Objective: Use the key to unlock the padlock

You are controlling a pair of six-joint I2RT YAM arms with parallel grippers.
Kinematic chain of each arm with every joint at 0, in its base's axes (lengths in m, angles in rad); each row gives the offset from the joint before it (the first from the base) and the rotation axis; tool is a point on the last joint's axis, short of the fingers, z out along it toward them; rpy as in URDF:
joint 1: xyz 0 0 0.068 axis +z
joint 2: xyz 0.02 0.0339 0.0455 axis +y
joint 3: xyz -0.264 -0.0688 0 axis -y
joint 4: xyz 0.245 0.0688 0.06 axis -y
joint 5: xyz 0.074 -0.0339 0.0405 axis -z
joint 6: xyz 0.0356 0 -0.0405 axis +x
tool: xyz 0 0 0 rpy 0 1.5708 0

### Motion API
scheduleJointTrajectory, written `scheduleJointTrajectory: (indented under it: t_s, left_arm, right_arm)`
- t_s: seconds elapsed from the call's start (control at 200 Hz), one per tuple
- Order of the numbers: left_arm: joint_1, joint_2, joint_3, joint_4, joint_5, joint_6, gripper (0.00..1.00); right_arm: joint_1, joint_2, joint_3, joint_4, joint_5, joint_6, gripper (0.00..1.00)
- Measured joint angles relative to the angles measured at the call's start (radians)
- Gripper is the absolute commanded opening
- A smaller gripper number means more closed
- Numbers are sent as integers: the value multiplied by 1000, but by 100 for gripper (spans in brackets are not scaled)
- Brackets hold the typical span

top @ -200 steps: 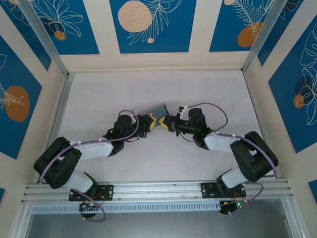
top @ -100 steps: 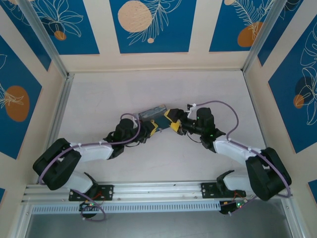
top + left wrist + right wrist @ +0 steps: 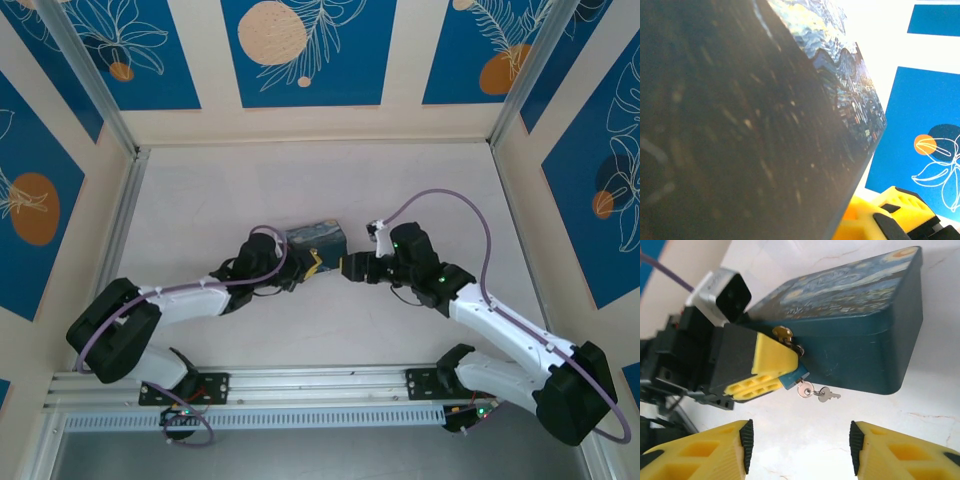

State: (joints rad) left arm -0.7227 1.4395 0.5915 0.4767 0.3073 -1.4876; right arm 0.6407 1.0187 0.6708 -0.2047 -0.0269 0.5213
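1. You are seeing the right gripper (image 3: pixel 800 440) holding its two yellow fingers wide apart along the bottom edge of the right wrist view. Nothing is sitting between them except the pale table (image 3: pixel 920 390).
2. The left gripper (image 3: pixel 786 369) is reaching in from the left side of that view. One yellow finger is lying against the front wall of the Starry Night tin (image 3: pixel 855 325). Its partner is hidden behind it, but the fingers are clamping something.
3. The padlock (image 3: pixel 795 378) is peeking out as a small bluish body at the lower right tip of that yellow finger, just left of frame centre and against the tin's dark wall. Most of it is covered.
4. The key (image 3: pixel 830 395) is hanging off a small ring (image 3: pixel 804 389) directly below the padlock. It is pointing right, just above the gap between the right fingers. You cannot tell whether anything is sitting in the keyhole.
5. The tin is being held tilted above the table with its painted lid up, in the upper right of the right wrist view. In the left wrist view its dark wall is running very close to the lens.
6. In the top view, both arms are bending inward from the bottom corners. The two grippers are facing each other just below the tin, near but apart.
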Motion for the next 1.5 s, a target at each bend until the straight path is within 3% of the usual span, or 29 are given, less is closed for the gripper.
scheduleJointTrajectory:
  t_s: [0.31, 0.755, 1.125, 1.5]
  left_arm:
    - [1, 22, 31, -51, 33, 7, 0]
    - [1, 46, 57, -55, 50, 13, 0]
    - [1, 48, 58, -55, 57, 22, 0]
    - [1, 48, 58, -55, 60, 22, 0]
  right_arm:
    - [166, 148, 35, -50, 192, -250, 54]
    - [193, 242, 94, -52, 261, -363, 54]
    - [198, 312, 148, -50, 282, -387, 47]
    - [200, 352, 165, -48, 282, -397, 48]
